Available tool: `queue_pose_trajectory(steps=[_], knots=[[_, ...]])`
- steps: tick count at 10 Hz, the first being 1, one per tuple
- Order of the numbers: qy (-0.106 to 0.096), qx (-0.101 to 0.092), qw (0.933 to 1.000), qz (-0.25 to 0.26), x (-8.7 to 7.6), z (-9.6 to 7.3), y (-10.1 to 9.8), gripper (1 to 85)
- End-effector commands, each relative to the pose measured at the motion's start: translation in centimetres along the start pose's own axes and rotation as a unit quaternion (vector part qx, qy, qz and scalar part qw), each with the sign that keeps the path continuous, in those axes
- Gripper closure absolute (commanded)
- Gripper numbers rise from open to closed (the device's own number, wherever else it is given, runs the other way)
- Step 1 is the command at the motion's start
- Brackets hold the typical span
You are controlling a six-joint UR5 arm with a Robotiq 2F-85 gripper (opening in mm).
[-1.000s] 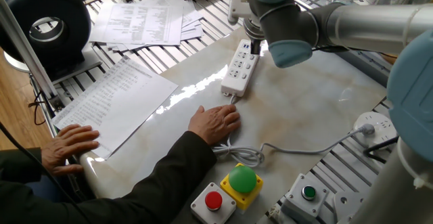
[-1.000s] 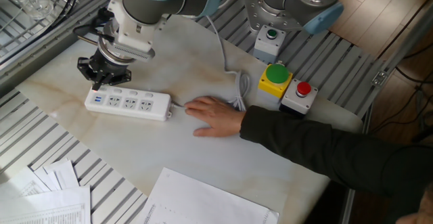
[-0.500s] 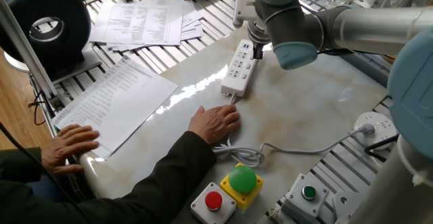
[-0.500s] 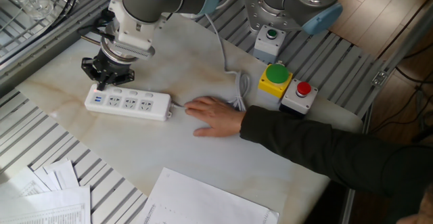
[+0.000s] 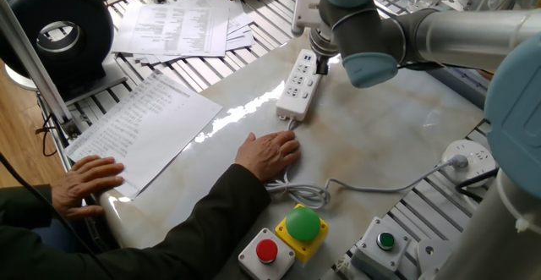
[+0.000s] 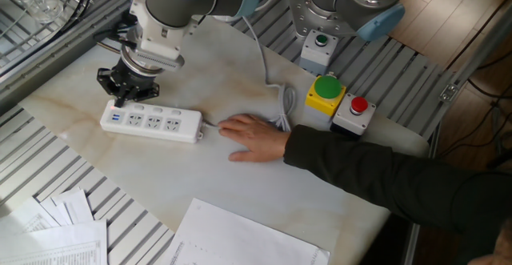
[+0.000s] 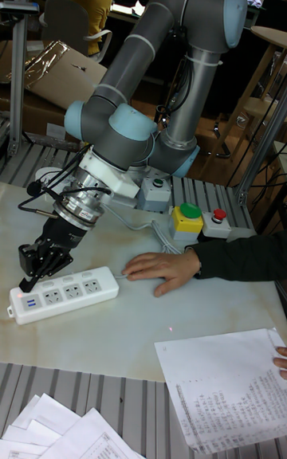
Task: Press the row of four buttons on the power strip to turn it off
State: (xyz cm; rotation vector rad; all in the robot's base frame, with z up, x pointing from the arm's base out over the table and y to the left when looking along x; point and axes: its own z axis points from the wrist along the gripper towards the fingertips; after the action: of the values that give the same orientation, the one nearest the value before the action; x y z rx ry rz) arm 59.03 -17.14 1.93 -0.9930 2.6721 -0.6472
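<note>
- One power strip [image 6: 151,122] lies flat on the pale marble-patterned desk [image 6: 240,193], towards its far edge in the other fixed view and well in from the corners; its white cord [image 5: 372,187] runs off along the desk towards a small round puck [image 5: 463,156] at the desk's edge.
- The four buttons [image 6: 144,108] sit in a line along the strip's long edge on the robot's side; at this size they show only as small marks, and their on or off state cannot be told.
- One gripper [image 7: 33,261] hangs at the strip's USB end, just over that button edge. Whether it touches the strip cannot be told.
- Its fingers are pressed together. It holds nothing visible.
- One person's hand [image 6: 254,136] rests flat on the desk just beside the strip's cord end, touching the cord.
- Three push-button boxes stand near the desk's edge: a yellow box with a green button [image 6: 326,90], a grey box with a red button [image 6: 357,109], and a grey box with a small green button [image 6: 319,47].
- One printed sheet [image 5: 139,128] lies over a desk corner.
</note>
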Motion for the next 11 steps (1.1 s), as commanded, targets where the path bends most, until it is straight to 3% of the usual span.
queue_pose_trajectory(steps=[1,3,4,5,6,8,9,10,11], knots=[[-0.003,-0.012,0.9998,0.013,-0.5,0.2,1.5,84.7],[0.000,-0.009,1.0000,-0.002,0.0,-0.6,0.7,84.7],[0.010,-0.010,0.9997,-0.020,0.9,-1.9,-1.0,84.7],[0.020,-0.025,0.9994,-0.012,1.8,-3.7,-1.4,84.7],[0.029,-0.029,0.9992,-0.005,2.2,-4.9,-1.6,84.7],[0.032,-0.045,0.9984,0.015,2.4,-5.9,-0.8,84.7],[0.034,-0.085,0.9943,0.055,2.5,-6.8,1.2,84.7],[0.032,-0.137,0.9847,0.103,2.0,-8.1,3.8,84.7],[0.030,-0.154,0.9798,0.124,1.7,-8.9,4.6,84.7]])
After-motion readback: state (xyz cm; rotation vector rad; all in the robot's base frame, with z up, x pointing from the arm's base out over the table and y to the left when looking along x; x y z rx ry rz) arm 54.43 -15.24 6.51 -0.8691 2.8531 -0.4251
